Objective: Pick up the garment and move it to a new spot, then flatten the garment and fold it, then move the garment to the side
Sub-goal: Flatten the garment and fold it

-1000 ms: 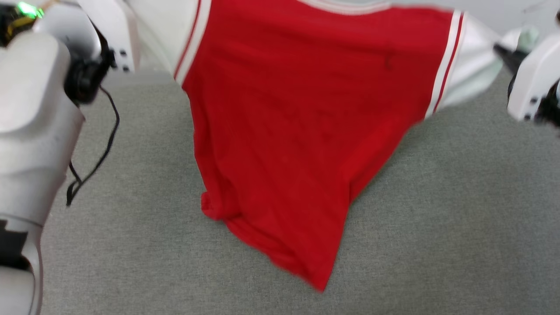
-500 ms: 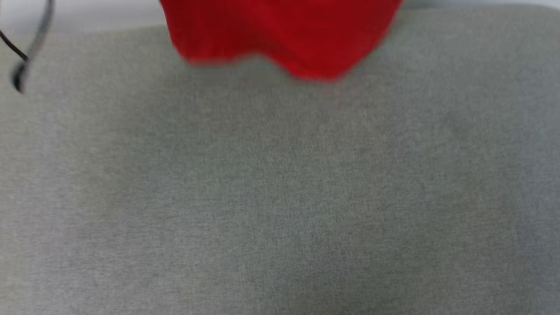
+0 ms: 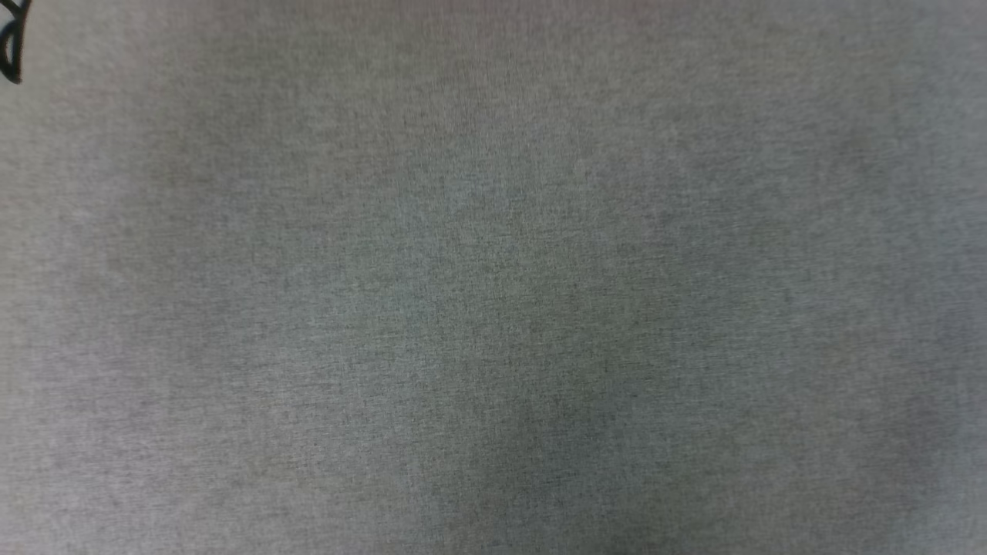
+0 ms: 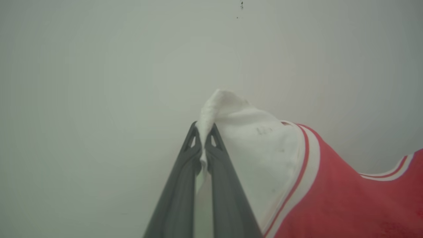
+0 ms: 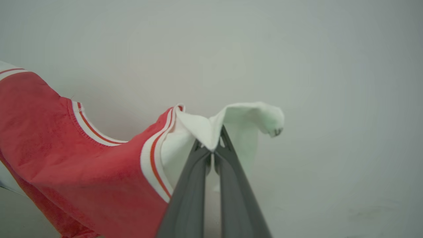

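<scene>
Head view: a grey woven surface (image 3: pixel 493 293) w/ a bit of black cable (image 3: pixel 11 46) at the top left corner. Left wrist view: our left gripper (image 4: pixel 204 130) has its two dark fingers pressed together on a fold of the white sleeve (image 4: pixel 257 145) of the garment (image 4: pixel 337 198). The red body w/ striped trim hangs away to that view's right, in front of a pale wall (image 4: pixel 99 82). Right wrist view: our right gripper (image 5: pixel 213 145) likewise pinches the other white sleeve (image 5: pixel 251 115), the red body sagging off to the left. Progress, as we judge it: pick-up is done and the garment is held up by both sleeves, approx. mid-carry. Setting it down at a new spot, flattening, folding and moving it aside are all left.
</scene>
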Robot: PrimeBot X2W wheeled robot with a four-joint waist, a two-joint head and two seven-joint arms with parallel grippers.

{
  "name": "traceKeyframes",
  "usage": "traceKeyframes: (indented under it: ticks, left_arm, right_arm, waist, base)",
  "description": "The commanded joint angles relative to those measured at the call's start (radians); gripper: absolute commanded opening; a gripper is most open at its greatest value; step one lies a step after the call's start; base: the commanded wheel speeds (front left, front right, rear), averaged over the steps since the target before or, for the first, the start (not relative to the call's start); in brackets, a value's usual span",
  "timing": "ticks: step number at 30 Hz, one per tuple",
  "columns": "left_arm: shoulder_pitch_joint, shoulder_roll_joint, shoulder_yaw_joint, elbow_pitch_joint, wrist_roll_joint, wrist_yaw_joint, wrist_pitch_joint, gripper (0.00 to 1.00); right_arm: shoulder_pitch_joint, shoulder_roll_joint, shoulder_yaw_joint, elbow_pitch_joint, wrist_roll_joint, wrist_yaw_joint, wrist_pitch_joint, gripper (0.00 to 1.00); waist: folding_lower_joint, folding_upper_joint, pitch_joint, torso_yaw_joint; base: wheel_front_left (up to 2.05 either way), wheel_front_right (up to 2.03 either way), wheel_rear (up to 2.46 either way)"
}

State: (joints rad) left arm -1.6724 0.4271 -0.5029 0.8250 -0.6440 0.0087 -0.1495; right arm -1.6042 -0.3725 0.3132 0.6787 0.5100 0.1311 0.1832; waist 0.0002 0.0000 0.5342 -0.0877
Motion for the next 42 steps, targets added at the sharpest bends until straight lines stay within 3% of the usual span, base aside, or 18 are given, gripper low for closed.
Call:
traceKeyframes:
  ticks: [1, 8, 16, 26, 33, 42]
  left_arm:
    - [0.012, -0.005, 0.006, 0.011, -0.007, -0.005, -0.012, 0.00]
    - [0.056, -0.038, 0.009, 0.071, -0.039, -0.031, -0.046, 0.00]
    - [0.164, -0.073, 0.018, 0.115, -0.075, -0.061, -0.087, 0.00]
    - [0.515, -0.065, 0.073, 0.039, -0.146, -0.093, -0.114, 0.00]
    - [0.887, -0.027, 0.141, -0.197, -0.122, -0.028, -0.116, 0.00]
    - [1.398, -0.026, 0.222, -0.487, -0.210, 0.078, -0.116, 0.00]
  right_arm:
    - [-0.021, 0.005, 0.018, 0.011, 0.007, -0.001, -0.011, 0.00]
    - [0.000, 0.009, 0.101, 0.060, 0.067, -0.001, -0.041, 0.00]
    - [0.095, -0.020, 0.195, 0.069, 0.133, -0.001, -0.079, 0.00]
    - [0.428, -0.103, 0.299, -0.036, 0.244, -0.001, -0.105, 0.00]
    - [0.712, -0.162, 0.284, -0.140, 0.268, -0.001, -0.115, 0.00]
    - [1.131, -0.135, 0.178, -0.246, 0.245, -0.001, -0.096, 0.00]
  waist:
    - [-0.0002, 0.0000, 0.034, 0.002]
    - [-0.0002, 0.0000, 0.069, 0.011]
    - [-0.0002, 0.0000, 0.025, 0.032]
    - [-0.0002, 0.0000, -0.138, 0.054]
    - [-0.0002, 0.0000, -0.242, 0.046]
    - [-0.0002, 0.0000, -0.374, 0.019]
  base:
    - [0.00, 0.00, 0.00]
    - [0.00, 0.00, 0.00]
    - [0.00, 0.00, 0.00]
    - [0.00, 0.00, 0.00]
    - [0.00, 0.00, 0.00]
    - [0.00, 0.00, 0.00]
